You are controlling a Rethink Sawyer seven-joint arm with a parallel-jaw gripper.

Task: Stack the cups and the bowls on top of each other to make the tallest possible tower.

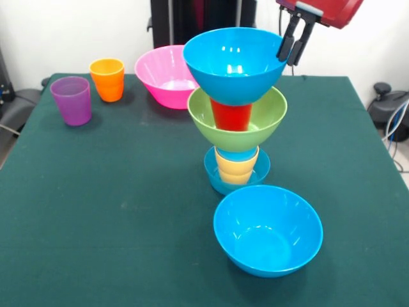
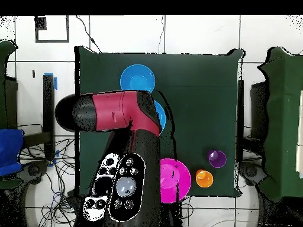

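Front camera faces robot; overhead looks down; both share table (image 1: 96, 211).

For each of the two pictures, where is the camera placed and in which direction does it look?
Front view: across the table, facing the robot; it sees the tower and the claw at the top bowl's rim.
Overhead view: above, looking straight down; the red and black arm hides most of the tower.
Both show the pink bowl, purple cup and orange cup.

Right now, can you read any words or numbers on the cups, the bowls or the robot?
None can be read.
The tower, the loose blue bowl, pink bowl, purple cup and orange cup are plain.
The arm shows round buttons, no readable marks.
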